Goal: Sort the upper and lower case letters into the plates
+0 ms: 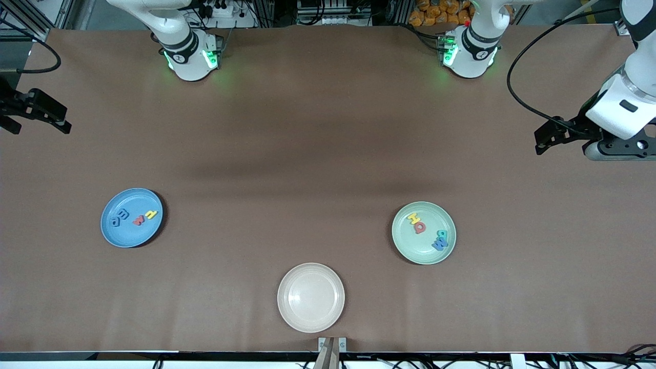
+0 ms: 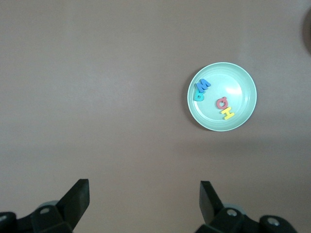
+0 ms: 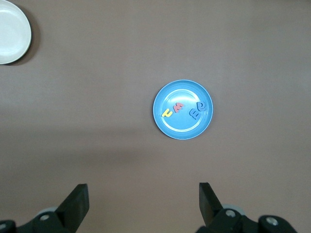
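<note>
The sky blue plate (image 1: 128,240) (image 3: 182,128) lies toward the right arm's end and holds several letters: a yellow one (image 1: 151,214), a red one (image 1: 138,220) and blue ones (image 1: 119,219). The mint green plate (image 1: 415,248) (image 2: 235,87) lies toward the left arm's end. It holds a yellow letter (image 1: 413,218), a red one (image 1: 419,227), a teal one (image 1: 442,234) and a blue one (image 1: 439,245). My left gripper (image 1: 539,143) (image 2: 144,188) hangs open and empty over bare table at its end. My right gripper (image 1: 42,129) (image 3: 142,191) is likewise open and empty over its end.
A cream-white plate (image 1: 311,297) with nothing in it sits near the table's front edge, between the two coloured plates and nearer to the front camera. Brown cloth (image 1: 307,154) covers the table. Both arm bases stand along the table edge farthest from the front camera.
</note>
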Available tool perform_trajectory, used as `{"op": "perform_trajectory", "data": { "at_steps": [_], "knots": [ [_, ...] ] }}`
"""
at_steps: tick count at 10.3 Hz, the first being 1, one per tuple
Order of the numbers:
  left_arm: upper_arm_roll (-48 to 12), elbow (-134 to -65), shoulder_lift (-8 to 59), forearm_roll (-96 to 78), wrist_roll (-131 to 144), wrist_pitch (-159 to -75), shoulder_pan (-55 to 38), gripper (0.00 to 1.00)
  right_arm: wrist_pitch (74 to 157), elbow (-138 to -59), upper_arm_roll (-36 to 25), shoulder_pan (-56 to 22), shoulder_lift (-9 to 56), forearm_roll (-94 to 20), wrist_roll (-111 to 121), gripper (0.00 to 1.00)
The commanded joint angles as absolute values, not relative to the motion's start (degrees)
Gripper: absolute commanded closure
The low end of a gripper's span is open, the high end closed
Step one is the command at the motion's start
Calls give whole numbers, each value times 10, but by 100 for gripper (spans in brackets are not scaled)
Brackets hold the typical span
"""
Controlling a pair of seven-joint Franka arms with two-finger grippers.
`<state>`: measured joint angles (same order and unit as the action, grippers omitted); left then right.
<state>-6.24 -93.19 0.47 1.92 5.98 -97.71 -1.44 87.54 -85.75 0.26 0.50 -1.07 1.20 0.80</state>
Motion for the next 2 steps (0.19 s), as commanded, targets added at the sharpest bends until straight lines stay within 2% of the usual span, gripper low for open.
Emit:
{"op": "perform_trajectory", "data": {
  "at_steps": [1, 2],
  "knots": [
    [-59, -925, 4, 27, 50, -979, -17, 0, 872, -842, 6, 12, -4, -8, 11, 0],
    [-59, -925, 4, 27, 50, -979, -18, 0, 872, -842, 6, 14, -3, -15, 12, 0]
  ]
}}
